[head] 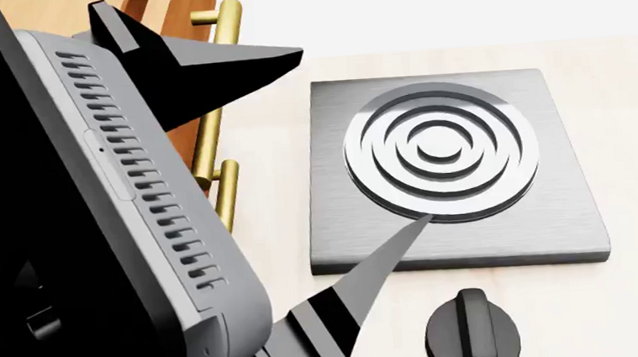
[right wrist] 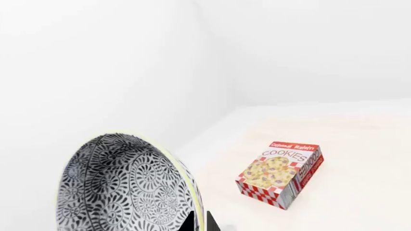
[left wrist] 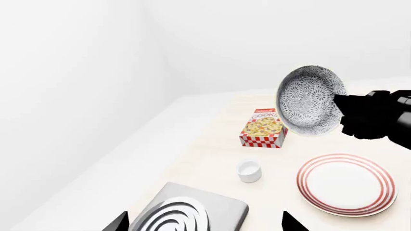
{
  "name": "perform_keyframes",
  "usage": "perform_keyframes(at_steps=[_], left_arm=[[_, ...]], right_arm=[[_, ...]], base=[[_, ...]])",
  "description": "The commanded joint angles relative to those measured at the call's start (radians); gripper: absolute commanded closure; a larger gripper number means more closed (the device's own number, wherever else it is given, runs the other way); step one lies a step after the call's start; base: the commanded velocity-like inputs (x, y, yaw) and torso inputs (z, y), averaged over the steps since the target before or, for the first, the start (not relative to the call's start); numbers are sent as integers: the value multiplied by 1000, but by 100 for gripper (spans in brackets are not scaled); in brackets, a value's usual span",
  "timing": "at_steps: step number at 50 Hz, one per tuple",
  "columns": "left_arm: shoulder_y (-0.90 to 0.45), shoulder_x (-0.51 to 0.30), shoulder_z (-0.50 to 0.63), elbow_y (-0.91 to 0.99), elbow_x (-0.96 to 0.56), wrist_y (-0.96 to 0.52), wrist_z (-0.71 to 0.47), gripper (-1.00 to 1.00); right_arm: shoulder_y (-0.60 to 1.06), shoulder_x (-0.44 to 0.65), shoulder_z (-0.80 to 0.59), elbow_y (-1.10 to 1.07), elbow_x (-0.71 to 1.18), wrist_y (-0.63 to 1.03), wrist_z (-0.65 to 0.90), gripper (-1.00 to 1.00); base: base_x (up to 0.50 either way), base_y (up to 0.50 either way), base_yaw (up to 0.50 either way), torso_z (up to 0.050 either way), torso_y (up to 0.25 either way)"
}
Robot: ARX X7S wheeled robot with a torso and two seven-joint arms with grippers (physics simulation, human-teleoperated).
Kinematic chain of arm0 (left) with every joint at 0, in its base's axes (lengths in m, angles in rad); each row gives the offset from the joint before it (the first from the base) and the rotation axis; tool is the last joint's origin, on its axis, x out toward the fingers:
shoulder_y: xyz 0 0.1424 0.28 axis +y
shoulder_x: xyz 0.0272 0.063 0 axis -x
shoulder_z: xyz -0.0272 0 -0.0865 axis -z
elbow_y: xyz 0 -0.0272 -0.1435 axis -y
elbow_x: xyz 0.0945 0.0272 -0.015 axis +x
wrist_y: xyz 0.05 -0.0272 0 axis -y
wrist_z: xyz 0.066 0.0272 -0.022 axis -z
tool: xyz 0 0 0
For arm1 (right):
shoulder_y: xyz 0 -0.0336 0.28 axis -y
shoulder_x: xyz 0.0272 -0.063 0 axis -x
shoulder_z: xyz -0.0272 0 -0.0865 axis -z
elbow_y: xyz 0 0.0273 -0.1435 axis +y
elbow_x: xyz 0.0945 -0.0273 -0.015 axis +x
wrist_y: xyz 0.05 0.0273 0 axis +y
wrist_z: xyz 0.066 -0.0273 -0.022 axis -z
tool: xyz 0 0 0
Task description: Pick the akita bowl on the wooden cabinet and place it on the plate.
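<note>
The akita bowl (left wrist: 308,98), white with a dense black floral pattern, hangs in the air tilted on its side, above the counter and behind the plate (left wrist: 347,184). My right gripper (right wrist: 200,222) is shut on the bowl's rim, one finger inside the bowl (right wrist: 122,185) and one outside. The white plate with red rings lies flat on the counter, apart from the bowl. My left gripper (left wrist: 205,226) is open and holds nothing, hovering over the stove plate (left wrist: 186,214). The wooden cabinet (head: 178,7) shows only at the head view's upper left, behind my left arm.
A cookie box (left wrist: 263,127) lies on the counter under and beside the bowl. A small white cup (left wrist: 249,171) stands between the box and the stove plate (head: 453,161). A black knob (head: 473,332) sits at the counter's near edge. Brass handles (head: 219,34) line the cabinet.
</note>
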Motion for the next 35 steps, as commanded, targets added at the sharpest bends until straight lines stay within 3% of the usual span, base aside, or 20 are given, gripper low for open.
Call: perform_keyframes(at_steps=[1,35], left_arm=[[5,-2,-1,-1,0,3,1,-100],[23,-9,2,0,14,11,6,-100]], right_arm=[[24,-46,13,62,103,-57,-97,100],[129,-116,-26,200,339,-91,-143,100]], base=[[0,0,0,0,0],[0,0,0,0,0]])
